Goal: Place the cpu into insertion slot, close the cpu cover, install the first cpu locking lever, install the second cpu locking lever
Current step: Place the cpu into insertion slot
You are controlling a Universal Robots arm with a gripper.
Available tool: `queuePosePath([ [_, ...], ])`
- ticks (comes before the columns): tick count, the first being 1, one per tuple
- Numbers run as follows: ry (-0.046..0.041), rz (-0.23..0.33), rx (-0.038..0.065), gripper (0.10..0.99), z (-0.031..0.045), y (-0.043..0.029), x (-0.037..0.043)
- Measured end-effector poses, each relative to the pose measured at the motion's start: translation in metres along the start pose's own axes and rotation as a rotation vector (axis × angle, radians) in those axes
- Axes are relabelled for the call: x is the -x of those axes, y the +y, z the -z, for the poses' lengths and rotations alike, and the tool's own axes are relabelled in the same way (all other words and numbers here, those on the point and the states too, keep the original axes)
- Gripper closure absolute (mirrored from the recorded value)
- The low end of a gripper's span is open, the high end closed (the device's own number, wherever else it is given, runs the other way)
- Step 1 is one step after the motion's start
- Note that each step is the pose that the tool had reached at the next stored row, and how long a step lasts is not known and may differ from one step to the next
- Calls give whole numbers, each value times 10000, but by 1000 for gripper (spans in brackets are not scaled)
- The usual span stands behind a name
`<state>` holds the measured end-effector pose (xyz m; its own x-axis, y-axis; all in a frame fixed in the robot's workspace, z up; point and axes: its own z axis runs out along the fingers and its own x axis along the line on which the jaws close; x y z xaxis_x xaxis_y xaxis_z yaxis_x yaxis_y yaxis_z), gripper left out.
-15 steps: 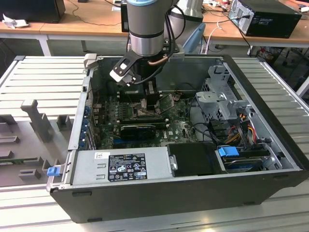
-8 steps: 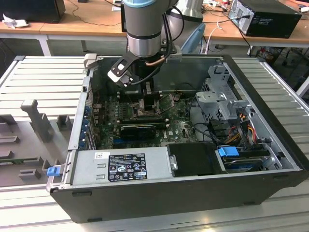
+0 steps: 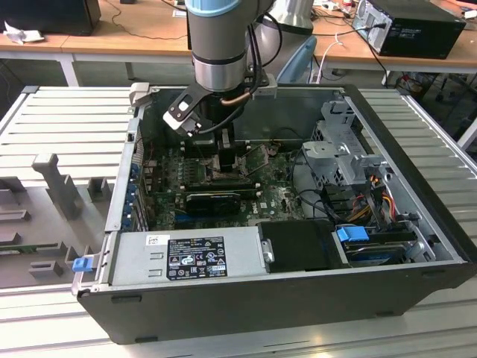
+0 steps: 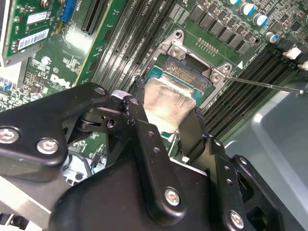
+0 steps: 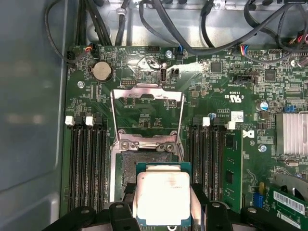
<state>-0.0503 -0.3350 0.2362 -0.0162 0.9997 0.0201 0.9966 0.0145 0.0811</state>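
My gripper [image 5: 162, 204] is shut on the cpu [image 5: 162, 195], a square chip with a tan-grey metal face, held by its two side edges. In the second wrist view the black fingers [image 4: 140, 126] clamp the cpu [image 4: 166, 102] just above the insertion slot [image 4: 188, 66], partly over it. The insertion slot [image 5: 142, 162] lies open, dark with a silvery rim. The cpu cover [image 5: 147, 111] is swung back, a thin metal frame with a window. A thin locking lever [image 4: 262, 83] sticks out beside the slot. In the exterior view the gripper [image 3: 223, 143] hangs inside the computer case over the motherboard.
Memory slots [image 5: 86, 163] flank the socket on both sides. A long black expansion card [image 3: 212, 200] lies in front of the socket, with the power supply [image 3: 186, 257] at the case's front. Cables [image 5: 192, 29] run along the case wall, and a drive cage [image 3: 343, 160] stands at the exterior view's right.
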Motion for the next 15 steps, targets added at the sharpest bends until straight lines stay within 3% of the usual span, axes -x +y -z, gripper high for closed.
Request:
queuePosePath([
  [12, -1, -17, -78, 557, -150, -17, -21],
  [15, -24, -323, -75, 557, -168, -20, -21],
])
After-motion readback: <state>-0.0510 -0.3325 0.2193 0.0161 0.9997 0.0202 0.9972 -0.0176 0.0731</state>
